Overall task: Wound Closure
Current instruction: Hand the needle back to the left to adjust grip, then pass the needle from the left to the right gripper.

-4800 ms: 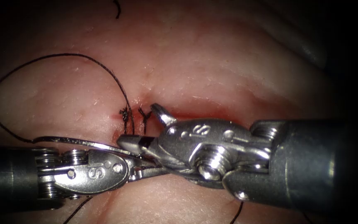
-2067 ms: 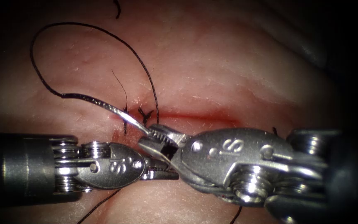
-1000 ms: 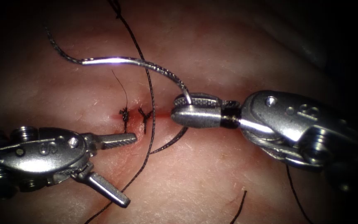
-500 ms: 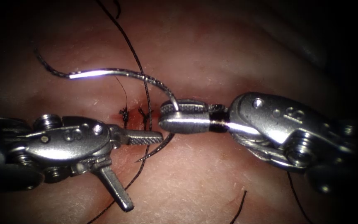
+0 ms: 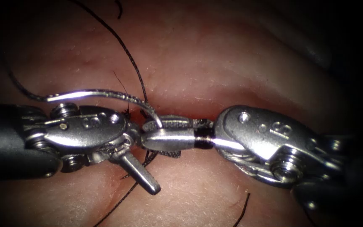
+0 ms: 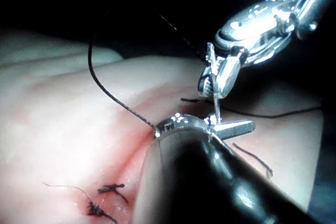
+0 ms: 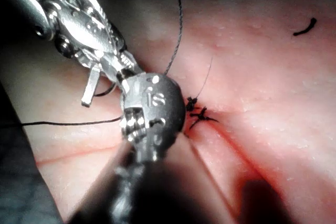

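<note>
Over the cut, mid-tissue (image 5: 215, 63): right tool (image 5: 164, 132), jaws pressed together on the needle (image 5: 106, 93) near its middle; needle clear of the tissue, its body arching left. Left tool (image 5: 141, 155), jaws spread, holding nothing, tip just beside the right tool's. Thread (image 5: 122, 50) trails from the needle's left end. Knots (image 7: 197, 111) beside the tools.

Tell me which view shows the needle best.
The endoscope view: the needle arcs free above the tissue, gripped by the right tool with shut jaws; the left tool is open beside it. The left wrist view shows a short straight stretch between both tools. In the right wrist view I cannot make it out.
</note>
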{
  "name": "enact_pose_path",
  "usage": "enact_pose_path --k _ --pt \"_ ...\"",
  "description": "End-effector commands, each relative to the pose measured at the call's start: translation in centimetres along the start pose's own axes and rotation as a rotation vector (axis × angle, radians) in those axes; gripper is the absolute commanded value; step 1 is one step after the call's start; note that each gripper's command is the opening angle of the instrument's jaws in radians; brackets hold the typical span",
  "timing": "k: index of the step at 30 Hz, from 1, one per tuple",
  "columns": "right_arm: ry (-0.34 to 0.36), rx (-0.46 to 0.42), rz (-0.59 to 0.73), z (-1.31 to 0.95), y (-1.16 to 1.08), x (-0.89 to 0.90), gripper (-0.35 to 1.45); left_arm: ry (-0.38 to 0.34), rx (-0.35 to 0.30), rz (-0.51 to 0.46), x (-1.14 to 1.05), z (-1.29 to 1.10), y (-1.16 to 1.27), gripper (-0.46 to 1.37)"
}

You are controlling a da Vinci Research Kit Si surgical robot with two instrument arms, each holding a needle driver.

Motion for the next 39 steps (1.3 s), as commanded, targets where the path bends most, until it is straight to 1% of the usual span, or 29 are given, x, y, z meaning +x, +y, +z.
enact_pose_path --k 1,2,3,7,10,11,13,15,16,18,19,21,24,27,29,30,32,33,35,36,37,39 --pt "0.000 -0.001 -0.001 -0.01 -0.01 0.00 -0.35 -0.004 -0.018 0.002 -0.01 0.00 0.02 0.02" --pt "0.000 0.000 -0.001 -0.01 -0.01 0.00 -0.35 -0.008 -0.030 0.004 -0.02 -0.01 0.03 -0.19" --pt "0.000 0.000 -0.001 0.00 -0.02 0.00 -0.35 -0.008 -0.033 0.007 -0.02 0.00 0.03 -0.34" --pt "0.001 -0.001 -0.001 0.02 -0.04 0.01 -0.35 -0.008 -0.044 0.016 0.01 0.03 0.01 -0.35" --pt "0.001 0.000 -0.007 0.02 -0.06 0.01 -0.35 -0.009 -0.043 -0.034 0.04 0.03 -0.04 -0.35" --pt "0.001 0.000 -0.013 0.02 -0.06 0.01 -0.35 -0.009 -0.030 -0.064 0.05 0.04 -0.06 -0.35" --pt "0.001 0.003 -0.018 0.01 -0.06 0.02 -0.35 -0.001 0.023 -0.112 0.06 0.04 -0.10 -0.35" --pt "0.001 -0.027 -0.017 0.00 -0.05 0.02 -0.35 0.005 0.055 -0.138 0.06 0.04 -0.13 -0.35" --pt "0.002 -0.051 -0.016 -0.01 -0.04 0.02 -0.11 0.007 0.065 -0.145 0.06 0.04 -0.14 -0.35" --pt "0.003 -0.115 -0.013 -0.04 -0.02 0.02 0.55 0.011 0.088 -0.159 0.05 0.03 -0.14 -0.35" --pt "0.003 -0.136 -0.012 -0.06 -0.01 0.02 0.70 0.013 0.103 -0.159 0.05 0.03 -0.13 -0.35" --pt "-0.001 -0.175 -0.008 -0.11 0.02 0.04 0.94 0.019 0.135 -0.169 0.03 0.03 -0.11 -0.35" --pt "-0.023 -0.224 -0.002 -0.19 0.07 0.08 0.99 0.025 0.173 -0.207 0.01 0.03 -0.06 -0.35" --pt "-0.060 -0.273 -0.004 -0.26 0.10 0.14 1.04 0.037 0.236 -0.238 0.00 0.05 -0.03 -0.35" --pt "-0.097 -0.319 -0.018 -0.30 0.10 0.20 1.04 0.048 0.292 -0.263 0.00 0.07 -0.03 -0.35" --pt "-0.105 -0.331 -0.021 -0.31 0.10 0.21 1.04 0.051 0.308 -0.269 -0.01 0.08 -0.03 -0.35" --pt "-0.122 -0.383 -0.046 -0.33 0.10 0.26 1.04 0.063 0.367 -0.314 -0.04 0.12 -0.04 -0.35" --pt "-0.126 -0.401 -0.060 -0.34 0.09 0.28 1.03 0.067 0.385 -0.330 -0.05 0.14 -0.05 -0.35" --pt "-0.151 -0.443 -0.122 -0.34 0.09 0.31 1.00 0.077 0.433 -0.377 -0.10 0.22 -0.06 -0.35" --pt "-0.156 -0.448 -0.126 -0.34 0.09 0.32 1.00 0.079 0.438 -0.386 -0.11 0.23 -0.07 -0.35" --pt "-0.190 -0.469 -0.171 -0.34 0.08 0.34 0.98 0.087 0.462 -0.419 -0.14 0.27 -0.09 -0.35" --pt "-0.220 -0.487 -0.216 -0.35 0.08 0.36 0.97 0.085 0.482 -0.462 -0.17 0.30 -0.12 -0.35"
